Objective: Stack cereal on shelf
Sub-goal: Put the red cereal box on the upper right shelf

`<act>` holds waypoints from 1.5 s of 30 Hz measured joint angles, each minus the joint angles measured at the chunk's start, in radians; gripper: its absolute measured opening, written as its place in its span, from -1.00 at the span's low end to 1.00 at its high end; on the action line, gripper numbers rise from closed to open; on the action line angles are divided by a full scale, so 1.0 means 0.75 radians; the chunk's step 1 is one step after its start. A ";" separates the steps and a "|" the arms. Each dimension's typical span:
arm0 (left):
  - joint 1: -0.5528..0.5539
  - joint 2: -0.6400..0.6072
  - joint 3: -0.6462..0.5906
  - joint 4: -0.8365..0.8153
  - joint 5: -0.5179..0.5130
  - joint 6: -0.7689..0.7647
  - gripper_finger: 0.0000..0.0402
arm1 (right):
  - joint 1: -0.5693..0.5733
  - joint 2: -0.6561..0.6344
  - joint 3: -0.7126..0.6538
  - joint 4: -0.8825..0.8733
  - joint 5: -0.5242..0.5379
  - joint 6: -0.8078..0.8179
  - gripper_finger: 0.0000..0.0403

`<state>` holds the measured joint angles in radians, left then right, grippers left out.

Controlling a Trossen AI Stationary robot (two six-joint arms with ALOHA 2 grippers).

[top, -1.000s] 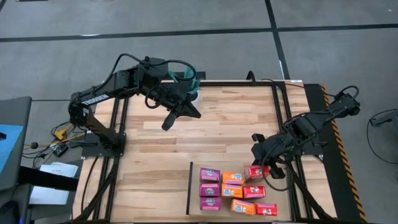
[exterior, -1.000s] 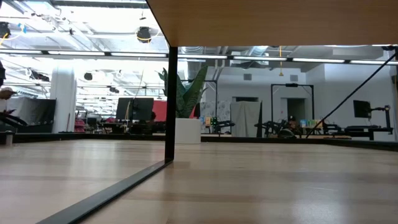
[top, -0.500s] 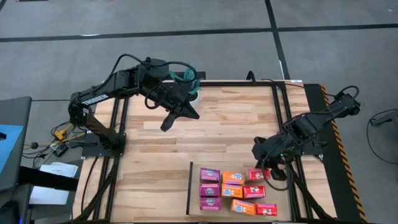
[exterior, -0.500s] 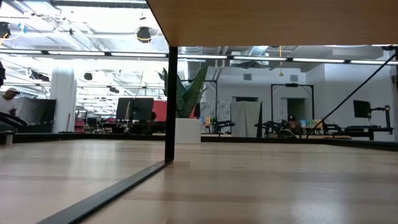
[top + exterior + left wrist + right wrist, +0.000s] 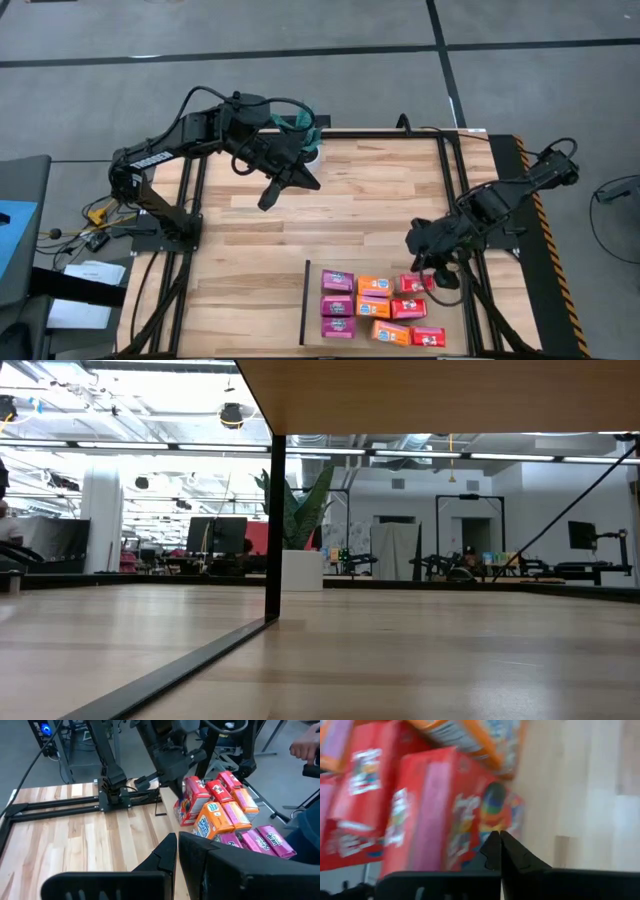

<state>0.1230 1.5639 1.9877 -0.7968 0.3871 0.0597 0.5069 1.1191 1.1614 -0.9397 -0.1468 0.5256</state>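
Presently the right gripper (image 5: 422, 262), fingers pressed together and holding nothing, sits just beside the top red cereal box (image 5: 411, 285), which stands on the shelf (image 5: 312, 330) in the right-hand column. Nine cereal boxes (image 5: 373, 308) form a three-by-three block there. Left gripper (image 5: 266, 199), fingers together, hangs over the table's (image 5: 250, 270) far middle area.

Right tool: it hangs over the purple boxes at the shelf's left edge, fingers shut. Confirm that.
Not right. The right tool hangs over the red box at the shelf's far right corner, not over the purple boxes on the left. The high view shows it. Its fingers are shut, as the right wrist view shows.
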 joint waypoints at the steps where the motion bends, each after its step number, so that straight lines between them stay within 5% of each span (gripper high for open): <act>1: 0.000 0.000 0.000 0.000 -0.004 -0.001 -0.96 | -0.013 0.001 0.000 -0.009 0.006 -0.019 -0.96; 12: 0.000 0.000 0.000 -0.002 -0.009 -0.004 -0.96 | -0.152 0.140 -0.009 -0.003 -0.167 -0.250 -0.94; 22: 0.000 0.000 0.000 -0.032 -0.010 -0.001 -0.96 | -0.152 0.173 -0.009 -0.002 -0.282 -0.249 -0.90; 40: 0.000 -0.001 0.000 -0.040 -0.012 0.000 -0.96 | -0.144 0.172 0.036 0.049 -0.292 -0.188 -0.92; 45: 0.000 -0.001 0.000 -0.040 -0.012 0.000 -0.96 | -0.144 0.172 0.144 -0.047 -0.182 -0.188 -0.96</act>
<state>0.1230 1.5635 1.9877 -0.8268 0.3782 0.0597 0.3988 1.2484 1.2694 -0.9746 -0.2836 0.3849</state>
